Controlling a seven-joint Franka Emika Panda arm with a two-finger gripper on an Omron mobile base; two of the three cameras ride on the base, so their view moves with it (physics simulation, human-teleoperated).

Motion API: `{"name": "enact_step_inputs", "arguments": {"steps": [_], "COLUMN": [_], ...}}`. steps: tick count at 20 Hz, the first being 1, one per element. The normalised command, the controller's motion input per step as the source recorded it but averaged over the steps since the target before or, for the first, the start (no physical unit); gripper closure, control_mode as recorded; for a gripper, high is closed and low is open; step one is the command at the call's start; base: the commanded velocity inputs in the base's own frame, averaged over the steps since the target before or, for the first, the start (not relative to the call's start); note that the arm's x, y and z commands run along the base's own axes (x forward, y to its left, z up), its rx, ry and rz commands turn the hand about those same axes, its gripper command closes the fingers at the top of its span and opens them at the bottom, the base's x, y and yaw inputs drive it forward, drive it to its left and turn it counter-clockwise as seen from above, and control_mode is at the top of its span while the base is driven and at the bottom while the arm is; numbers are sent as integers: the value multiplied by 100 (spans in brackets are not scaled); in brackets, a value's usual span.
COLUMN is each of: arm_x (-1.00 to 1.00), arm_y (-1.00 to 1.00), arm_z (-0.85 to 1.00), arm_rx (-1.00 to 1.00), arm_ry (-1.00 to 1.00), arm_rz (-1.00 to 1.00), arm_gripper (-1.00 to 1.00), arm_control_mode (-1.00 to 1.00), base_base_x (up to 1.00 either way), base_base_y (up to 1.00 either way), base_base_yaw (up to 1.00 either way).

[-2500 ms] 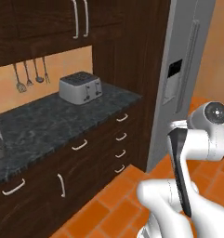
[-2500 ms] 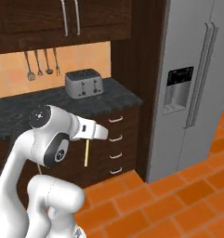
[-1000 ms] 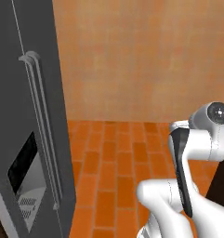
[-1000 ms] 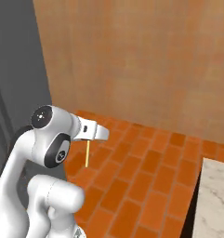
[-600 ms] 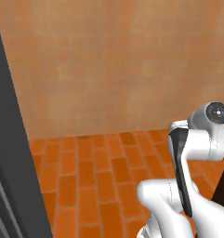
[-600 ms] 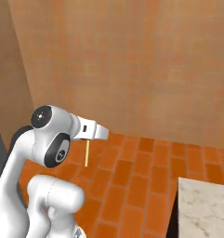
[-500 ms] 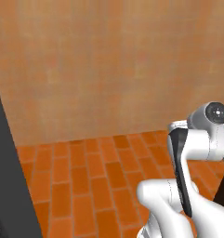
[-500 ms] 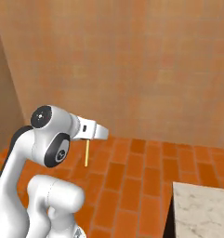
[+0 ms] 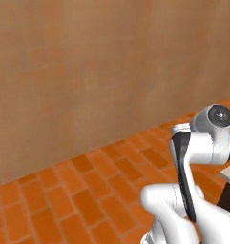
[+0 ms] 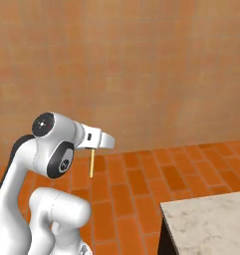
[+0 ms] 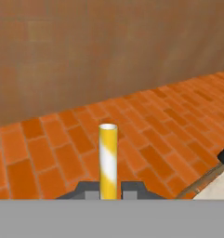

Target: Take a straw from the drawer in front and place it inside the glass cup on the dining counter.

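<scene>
The pincer was clenched on the straw, which hung upright over the brick floor near the table.

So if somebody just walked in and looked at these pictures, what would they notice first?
Probably the big white robot arm, bent over an orange brick floor in front of a plain tan wall. Next, the yellow straw pinched upright in the shut gripper, hanging down over the bricks. A corner of the marble dining counter peeks in at the lower right of the right base view.
</scene>
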Motion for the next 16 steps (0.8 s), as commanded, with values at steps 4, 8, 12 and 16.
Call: {"name": "enact_step_inputs", "arguments": {"steps": [4, 8, 12, 16], "arm_x": [0, 0, 0, 0], "arm_y": [0, 0, 0, 0], "arm_z": [0, 0, 0, 0], "arm_rx": [0, 0, 0, 0], "arm_ry": [0, 0, 0, 0], "arm_rz": [0, 0, 0, 0], "arm_gripper": [100, 100, 100, 100], "arm_control_mode": [100, 100, 100, 100], "base_base_x": [52, 49, 57, 63], "base_base_y": [3, 15, 20, 36], "base_base_yaw": [-66, -67, -65, -63]}}
